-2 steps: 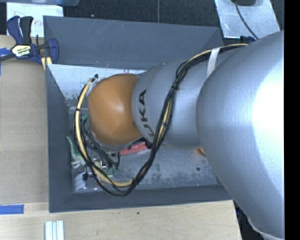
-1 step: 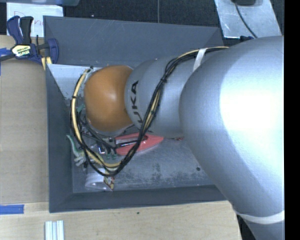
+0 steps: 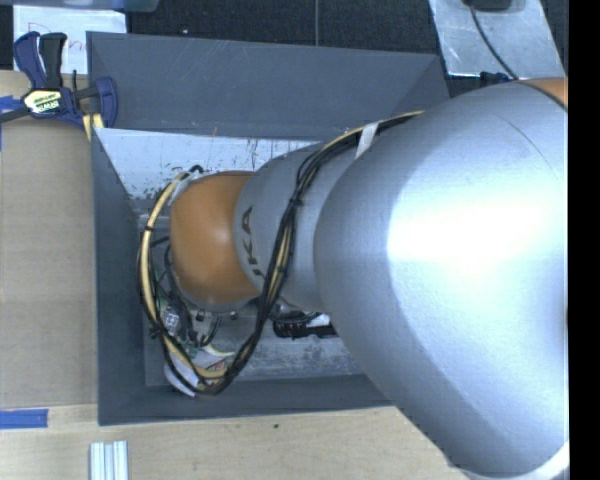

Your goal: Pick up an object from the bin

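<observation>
Arm (image 3: 430, 268) sat low in bin (image 3: 120, 268), centre-left of frame (orange wrist cover (image 3: 205, 238) uppermost); jaw state could not be told.

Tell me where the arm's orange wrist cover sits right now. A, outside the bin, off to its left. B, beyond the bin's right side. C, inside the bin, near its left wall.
C: the orange wrist cover lies within the walls of the grey bin, close to the left one, with cables looped round it.
</observation>
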### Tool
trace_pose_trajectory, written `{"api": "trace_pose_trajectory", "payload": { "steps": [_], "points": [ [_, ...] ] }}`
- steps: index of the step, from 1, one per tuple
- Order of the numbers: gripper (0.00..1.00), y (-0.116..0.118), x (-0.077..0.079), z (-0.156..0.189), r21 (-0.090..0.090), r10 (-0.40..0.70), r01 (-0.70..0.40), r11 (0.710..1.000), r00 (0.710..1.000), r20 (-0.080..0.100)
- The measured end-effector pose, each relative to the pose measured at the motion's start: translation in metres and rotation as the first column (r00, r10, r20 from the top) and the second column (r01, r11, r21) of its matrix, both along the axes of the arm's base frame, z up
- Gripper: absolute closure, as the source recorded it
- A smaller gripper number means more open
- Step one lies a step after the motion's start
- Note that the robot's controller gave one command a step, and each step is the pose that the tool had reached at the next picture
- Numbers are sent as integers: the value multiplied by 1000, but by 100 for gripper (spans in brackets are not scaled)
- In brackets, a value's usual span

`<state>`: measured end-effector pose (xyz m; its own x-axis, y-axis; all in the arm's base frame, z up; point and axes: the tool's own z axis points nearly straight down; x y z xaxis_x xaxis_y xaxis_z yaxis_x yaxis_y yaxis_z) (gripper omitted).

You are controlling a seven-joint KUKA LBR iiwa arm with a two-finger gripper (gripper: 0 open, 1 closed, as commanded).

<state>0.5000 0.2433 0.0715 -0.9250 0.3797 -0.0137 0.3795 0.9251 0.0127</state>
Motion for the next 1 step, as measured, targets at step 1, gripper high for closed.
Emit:
{"api": "trace_pose_trajectory", "payload": {
  "steps": [1],
  "points": [
    [100,0,0,0,0,-1,1,1000,1000,0]
  ]
}}
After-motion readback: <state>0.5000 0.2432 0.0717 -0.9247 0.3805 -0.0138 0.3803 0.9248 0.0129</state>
